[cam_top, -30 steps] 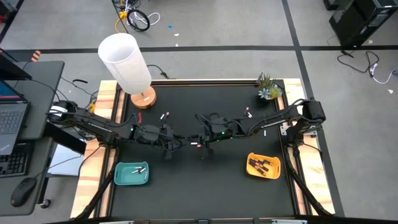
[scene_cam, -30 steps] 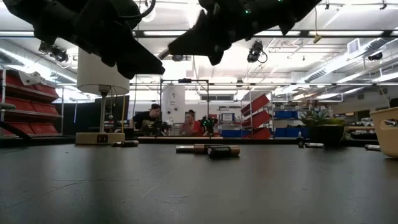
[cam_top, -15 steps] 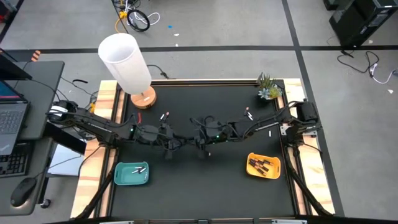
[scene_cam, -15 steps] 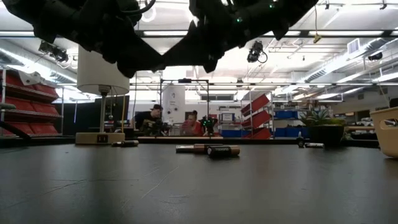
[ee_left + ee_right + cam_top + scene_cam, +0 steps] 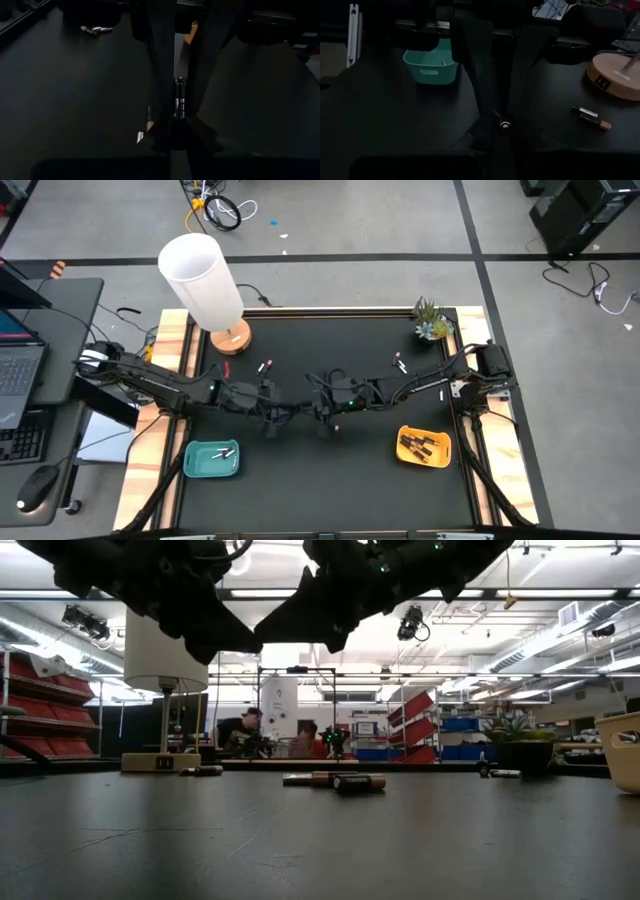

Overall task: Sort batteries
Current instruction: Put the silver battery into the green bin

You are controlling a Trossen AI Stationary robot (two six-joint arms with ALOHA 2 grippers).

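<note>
Above the table's middle my two grippers meet tip to tip. Between them hangs one of the batteries (image 5: 179, 97), dark with pale print; its round end (image 5: 505, 124) faces the right wrist view. My left gripper (image 5: 297, 409) comes from the table's left and is shut on it. My right gripper (image 5: 313, 409) comes from the right and reaches the same battery from the other end. More batteries lie loose on the black table at the far left (image 5: 265, 367), at the far right (image 5: 398, 362) and near the middle (image 5: 335, 780). My left gripper pinches the battery's end nearest to it (image 5: 178, 120) between its two fingers. It comes from the table's left, slanting a little downward, and the battery runs on lengthwise beyond the fingertips. The battery is lifted clear of the table.
A teal tray (image 5: 211, 458) with pale batteries stands near left. An orange tray (image 5: 424, 446) with dark batteries stands near right. A white lamp (image 5: 205, 285) is at the far left corner and a small plant (image 5: 432, 320) at the far right. People sit in the room behind.
My right gripper has moved a little toward the table's left and slightly down, closing the gap to my left gripper. In the low view the two dark grippers were apart and now touch outlines.
</note>
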